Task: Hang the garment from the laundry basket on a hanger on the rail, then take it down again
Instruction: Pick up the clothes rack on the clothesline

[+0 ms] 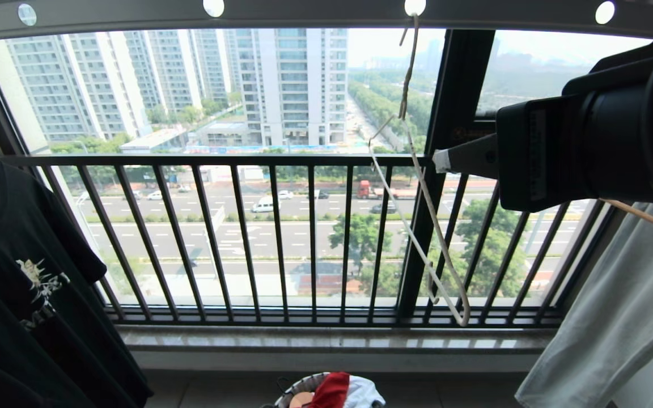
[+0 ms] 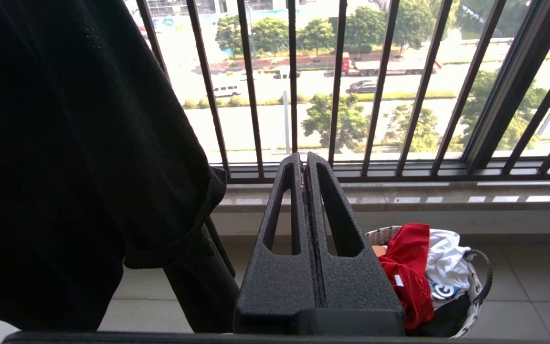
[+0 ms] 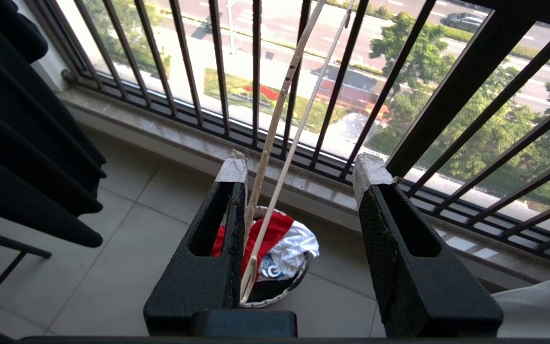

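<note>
The red garment [image 2: 406, 272] sits crumpled in the laundry basket [image 2: 475, 291] down on the tiled floor below the sill, draped over the rim with a white T-shirt with blue print [image 2: 447, 272] bundled right beside it in the same basket. Up above, the cream hanger [image 1: 423, 209] dangles empty from a hole in the grey rail [image 1: 315, 11], in front of the black balustrade [image 1: 281, 238]. The right gripper [image 3: 299, 184] is raised beside it, jaws spread apart, the hanger's wires running between them close to one finger. The left gripper [image 2: 305, 165] is clenched, holding nothing, next to a hanging black T-shirt [image 2: 74, 157].
</note>
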### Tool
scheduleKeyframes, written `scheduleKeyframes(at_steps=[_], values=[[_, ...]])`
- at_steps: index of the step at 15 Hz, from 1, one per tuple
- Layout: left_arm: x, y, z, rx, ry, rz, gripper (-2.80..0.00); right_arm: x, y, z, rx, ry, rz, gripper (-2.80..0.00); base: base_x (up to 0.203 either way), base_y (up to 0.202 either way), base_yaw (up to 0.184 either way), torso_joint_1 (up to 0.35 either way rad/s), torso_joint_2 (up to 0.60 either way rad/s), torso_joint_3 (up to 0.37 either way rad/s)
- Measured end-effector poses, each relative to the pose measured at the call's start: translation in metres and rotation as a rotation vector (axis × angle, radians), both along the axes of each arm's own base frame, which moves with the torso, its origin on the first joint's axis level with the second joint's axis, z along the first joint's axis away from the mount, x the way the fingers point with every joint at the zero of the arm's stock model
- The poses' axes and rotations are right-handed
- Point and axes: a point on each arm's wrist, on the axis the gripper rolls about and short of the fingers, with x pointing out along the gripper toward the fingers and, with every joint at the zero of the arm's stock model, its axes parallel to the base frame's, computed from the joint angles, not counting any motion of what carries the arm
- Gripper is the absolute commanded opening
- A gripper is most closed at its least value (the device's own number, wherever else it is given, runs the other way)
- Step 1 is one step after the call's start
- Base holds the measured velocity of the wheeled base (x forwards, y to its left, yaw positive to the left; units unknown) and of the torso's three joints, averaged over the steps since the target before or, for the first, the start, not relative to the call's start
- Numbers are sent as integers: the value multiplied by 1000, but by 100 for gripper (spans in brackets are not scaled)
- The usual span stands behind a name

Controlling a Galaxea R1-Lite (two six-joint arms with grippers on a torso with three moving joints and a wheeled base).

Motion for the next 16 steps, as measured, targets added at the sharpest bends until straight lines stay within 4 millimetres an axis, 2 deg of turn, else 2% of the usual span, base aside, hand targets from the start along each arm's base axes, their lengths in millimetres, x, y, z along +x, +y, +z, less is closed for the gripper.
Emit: scheduleKeyframes(at_steps=[4,7,11,16], values=[[0,0,0,0,0,0,-280,0,13,5,0,-40,42,0,0,0,0,0,0,0],[0,0,0,0,0,0,-280,10,28,-3,-26,-42,42,0,0,0,0,0,0,0],[0,0,0,1,0,0,-280,38,44,-17,-58,-47,-5,0,0,0,0,0,0,0],[0,0,0,0,0,0,-280,76,36,-28,-134,-49,-96,0,0,0,0,0,0,0]])
